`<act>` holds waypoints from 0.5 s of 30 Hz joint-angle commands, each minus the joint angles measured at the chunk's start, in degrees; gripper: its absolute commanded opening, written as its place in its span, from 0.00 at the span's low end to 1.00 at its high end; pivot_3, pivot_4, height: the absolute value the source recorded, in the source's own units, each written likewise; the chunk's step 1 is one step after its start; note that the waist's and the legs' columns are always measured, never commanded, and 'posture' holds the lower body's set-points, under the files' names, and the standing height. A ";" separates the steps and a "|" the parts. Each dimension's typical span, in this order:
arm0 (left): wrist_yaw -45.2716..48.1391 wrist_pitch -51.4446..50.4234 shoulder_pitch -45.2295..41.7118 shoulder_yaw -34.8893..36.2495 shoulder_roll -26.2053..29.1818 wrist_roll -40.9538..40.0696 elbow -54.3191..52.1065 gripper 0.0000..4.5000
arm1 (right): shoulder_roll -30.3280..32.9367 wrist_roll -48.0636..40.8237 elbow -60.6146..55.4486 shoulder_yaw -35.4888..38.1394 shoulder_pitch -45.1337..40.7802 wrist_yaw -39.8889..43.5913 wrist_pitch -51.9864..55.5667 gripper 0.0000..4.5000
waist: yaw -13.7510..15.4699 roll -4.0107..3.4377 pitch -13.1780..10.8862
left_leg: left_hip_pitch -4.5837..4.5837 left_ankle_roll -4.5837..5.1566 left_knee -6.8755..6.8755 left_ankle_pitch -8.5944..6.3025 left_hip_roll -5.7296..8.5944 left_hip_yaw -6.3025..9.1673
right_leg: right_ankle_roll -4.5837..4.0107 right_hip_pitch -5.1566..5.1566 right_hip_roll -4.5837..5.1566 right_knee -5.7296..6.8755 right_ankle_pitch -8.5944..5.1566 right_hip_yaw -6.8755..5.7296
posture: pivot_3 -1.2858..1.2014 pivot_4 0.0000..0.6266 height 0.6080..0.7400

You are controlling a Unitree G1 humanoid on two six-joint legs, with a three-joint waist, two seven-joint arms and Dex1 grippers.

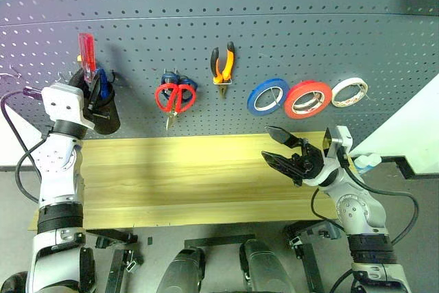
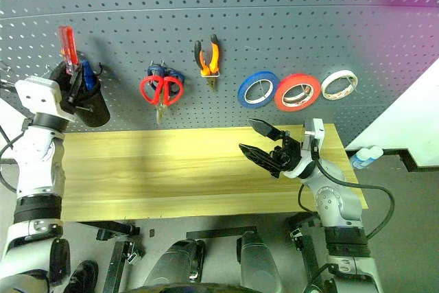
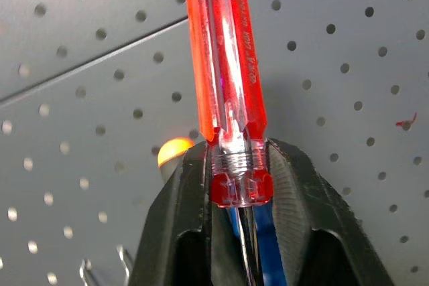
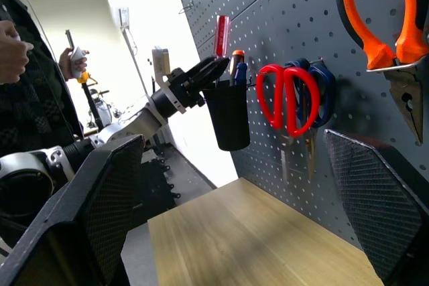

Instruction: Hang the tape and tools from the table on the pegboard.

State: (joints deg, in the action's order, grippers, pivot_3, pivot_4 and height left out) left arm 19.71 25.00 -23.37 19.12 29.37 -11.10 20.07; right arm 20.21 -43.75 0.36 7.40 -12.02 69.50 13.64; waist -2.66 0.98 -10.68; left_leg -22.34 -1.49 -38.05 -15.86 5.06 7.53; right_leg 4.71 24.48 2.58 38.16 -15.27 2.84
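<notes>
My left gripper (image 1: 88, 84) is up at the pegboard (image 1: 274, 32), over a black cup (image 1: 106, 113) that hangs there. Its fingers close on the collar of the red-handled screwdriver (image 3: 224, 65), which stands upright with its shaft down in the cup. On hooks to the right hang the red-handled scissors (image 1: 175, 97), the orange-and-black pliers (image 1: 223, 64) and the red tape (image 1: 308, 99). Above the right end of the wooden table (image 1: 185, 176), my right gripper (image 1: 267, 143) stands open and holds nothing.
A blue roll (image 1: 267, 96) and a white roll (image 1: 349, 92) hang on either side of the red tape. Blue-handled scissors hang behind the red ones. A person (image 4: 13, 51) stands off to the left side. A small bottle (image 1: 367, 162) lies right of the table.
</notes>
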 commanded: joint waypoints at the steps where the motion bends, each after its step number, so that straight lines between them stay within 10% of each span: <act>1: -0.43 -0.08 0.59 2.04 0.95 -1.52 -2.39 0.59 | 0.42 -0.45 -1.13 1.00 -0.26 0.17 -0.25 1.00 | 0.01 0.00 0.00 | 0.00 0.00 0.00 0.00 0.00 0.00 | 0.00 0.00 0.00 0.00 0.00 0.00 | 0.48 0.23 1.00; 7: -0.32 -1.64 0.78 2.20 0.26 -3.79 -5.38 0.98 | 0.52 -0.29 -1.10 0.86 -0.21 0.33 -0.07 1.00 | 0.09 0.00 0.00 | 0.00 0.00 -0.03 0.00 0.00 0.00 | 0.00 -0.01 0.00 0.02 0.00 0.00 | 0.48 0.24 1.00; 15: -1.06 -7.95 3.58 -0.98 -3.27 -5.55 -19.27 0.98 | -0.01 -0.17 -1.30 0.42 -0.18 0.22 -0.13 1.00 | 0.11 0.00 0.00 | 0.00 0.00 -0.03 0.00 0.00 0.01 | 0.00 -0.03 0.01 0.02 0.00 0.02 | 0.48 0.24 1.00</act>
State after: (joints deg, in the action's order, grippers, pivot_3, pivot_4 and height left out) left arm 19.13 18.15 -19.91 18.62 26.03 -15.82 5.62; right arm 20.26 -43.49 0.36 7.30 -12.02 69.52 13.80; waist -2.55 0.98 -10.68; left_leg -22.34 -1.49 -38.08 -15.86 5.06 7.54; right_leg 4.71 24.45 2.59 38.17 -15.27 2.86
